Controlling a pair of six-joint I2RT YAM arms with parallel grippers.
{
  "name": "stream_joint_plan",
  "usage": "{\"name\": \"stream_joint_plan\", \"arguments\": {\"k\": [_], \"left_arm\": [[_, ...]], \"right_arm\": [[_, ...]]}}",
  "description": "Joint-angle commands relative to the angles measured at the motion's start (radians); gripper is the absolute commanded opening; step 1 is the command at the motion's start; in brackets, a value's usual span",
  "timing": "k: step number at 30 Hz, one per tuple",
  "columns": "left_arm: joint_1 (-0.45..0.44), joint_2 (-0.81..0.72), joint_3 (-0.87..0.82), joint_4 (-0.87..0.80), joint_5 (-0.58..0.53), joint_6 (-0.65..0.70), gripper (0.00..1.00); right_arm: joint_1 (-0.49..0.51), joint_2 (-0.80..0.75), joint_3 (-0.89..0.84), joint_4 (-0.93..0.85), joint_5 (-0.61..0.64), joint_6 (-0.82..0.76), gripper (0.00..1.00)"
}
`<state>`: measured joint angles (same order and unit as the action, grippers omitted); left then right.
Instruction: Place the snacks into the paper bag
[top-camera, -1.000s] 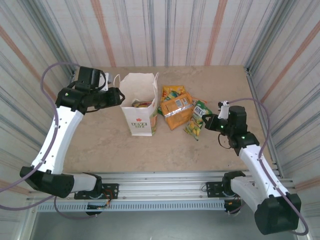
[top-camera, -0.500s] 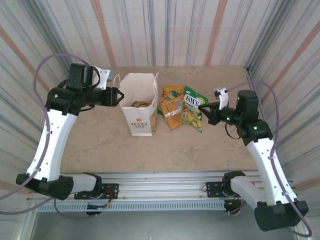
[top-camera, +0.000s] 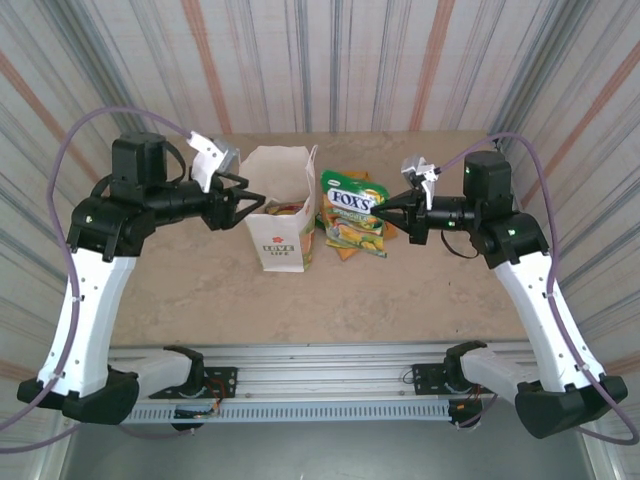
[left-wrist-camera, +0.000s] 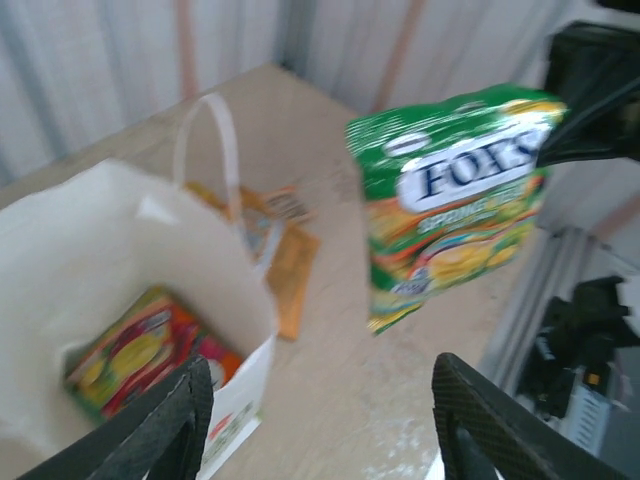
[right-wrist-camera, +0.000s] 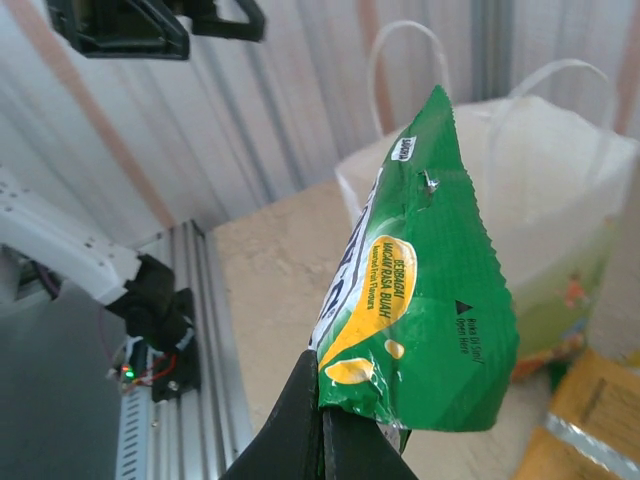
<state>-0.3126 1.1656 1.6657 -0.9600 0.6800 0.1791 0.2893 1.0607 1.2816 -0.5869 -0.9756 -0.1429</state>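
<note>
A beige table (top-camera: 200, 290) carries an upright white paper bag (top-camera: 283, 220), its mouth open, with one red-yellow packet (left-wrist-camera: 140, 360) already lying inside. The left gripper (top-camera: 252, 197) hovers at the bag's left rim with its jaws apart, gripping nothing. The right gripper (top-camera: 390, 208) pinches the right side edge of a green FOX'S packet (top-camera: 355, 205), which hangs in the air just right of the bag, above loose orange snacks (left-wrist-camera: 290, 270). The dangling packet could catch the rim or a handle and tip the light bag. It could also slip from that small side-edge pinch.
</note>
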Motion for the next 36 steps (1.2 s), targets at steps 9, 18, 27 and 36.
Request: {"name": "stream_joint_plan", "arguments": {"k": [9, 18, 27, 36], "left_arm": [[-0.126, 0.058, -0.176, 0.339, 0.238, -0.030, 0.70], [-0.146, 0.081, -0.193, 0.490, 0.306, -0.061, 0.71], [-0.164, 0.114, -0.184, 0.529, 0.340, -0.090, 0.35], [-0.163, 0.126, -0.042, 0.329, 0.073, -0.088, 0.09]], "right_arm": [[0.051, 0.054, 0.103, 0.334, -0.175, 0.098, 0.00], [0.057, 0.120, 0.127, 0.419, -0.229, 0.152, 0.00], [0.073, 0.153, 0.117, 0.471, -0.212, 0.192, 0.00], [0.069, 0.098, 0.042, 0.462, -0.052, 0.178, 0.32]]}}
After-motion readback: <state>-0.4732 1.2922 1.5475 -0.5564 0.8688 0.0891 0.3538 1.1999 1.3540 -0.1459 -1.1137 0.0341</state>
